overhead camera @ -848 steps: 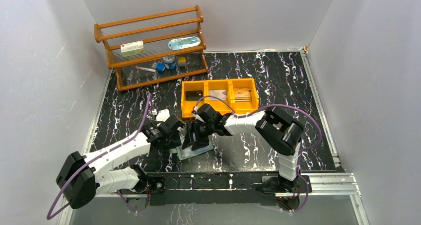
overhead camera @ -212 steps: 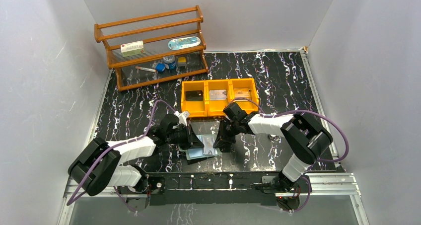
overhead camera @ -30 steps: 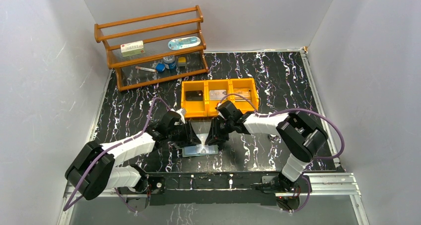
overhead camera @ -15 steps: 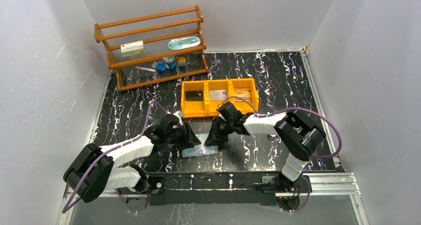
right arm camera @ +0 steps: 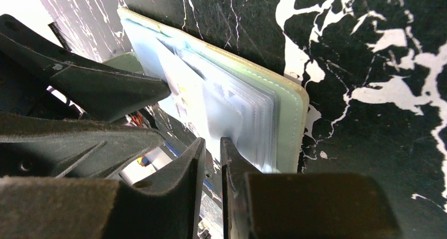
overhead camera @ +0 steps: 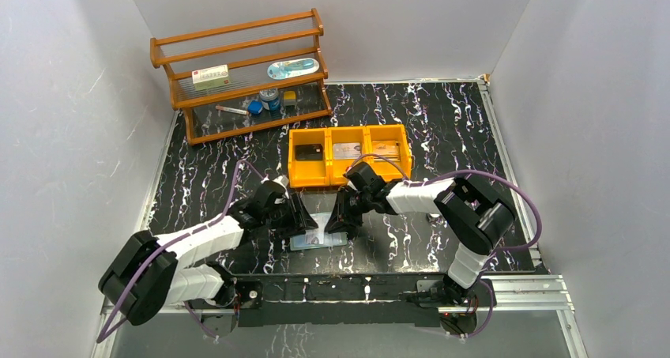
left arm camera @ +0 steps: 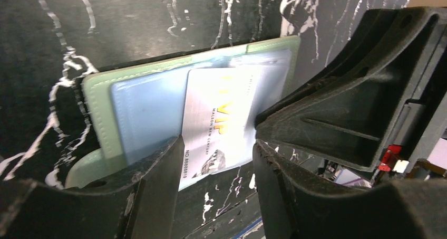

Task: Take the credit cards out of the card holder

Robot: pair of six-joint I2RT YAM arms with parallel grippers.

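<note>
Card holder: my pale green card holder [left arm camera: 138,108] lies flat on the worktop [overhead camera: 442,129], near its front edge and between my two hands, with the clear sleeves facing up.
Card: a silvery card [left arm camera: 220,128] marked VIP sticks part way out of one sleeve, its free end toward my left hand.
Left hand: my left hand [left arm camera: 217,144] is part open, one finger at each long edge of the card's free end. I cannot tell whether they press those edges or only stand beside them.
Right hand: my right hand [right arm camera: 212,141] is closed to a narrow slit at the edge of the sleeve stack. I cannot tell whether a sleeve or card edge is caught in it.
Handling: the card looks light, stiff and slick, so I judge it hard to lift off a flat surface. The sleeves look soft and the holder light, so it would likely drag along unless pinned.
Where to hold: I would pinch the card's exposed end across its faces and pin the holder's stitched border.
Bin: the orange bin [overhead camera: 348,129] stands just behind, with loose cards [overhead camera: 346,151] in its middle and right compartments.
Rack: a wooden rack [overhead camera: 237,65] stands well apart at the far left.
</note>
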